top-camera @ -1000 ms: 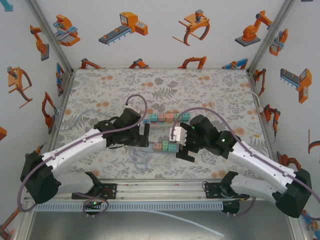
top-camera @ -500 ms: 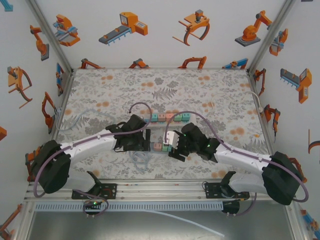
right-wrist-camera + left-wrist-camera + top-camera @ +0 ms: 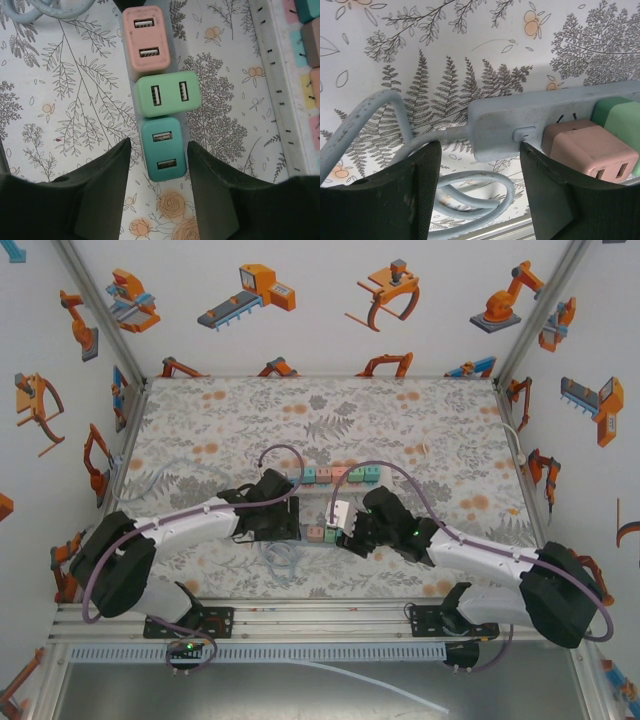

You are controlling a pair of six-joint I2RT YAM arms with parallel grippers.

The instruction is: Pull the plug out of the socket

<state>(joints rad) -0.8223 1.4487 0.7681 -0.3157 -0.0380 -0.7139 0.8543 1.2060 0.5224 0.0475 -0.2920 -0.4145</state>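
A fern-print cloth (image 3: 420, 430) covers the table. Near its middle, the right gripper (image 3: 159, 144) stands narrow around the teal plug (image 3: 161, 155), with its fingers close on both sides. I cannot tell whether it pinches. The left gripper (image 3: 480, 145) is partly open astride the cord end of the strip (image 3: 520, 107). The teal plug sits seated at the strip's right end, beside the green plug (image 3: 167, 94) and the pink plug (image 3: 585, 150).

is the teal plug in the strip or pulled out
In: the teal plug sits seated on the power strip, in line with the green plug.
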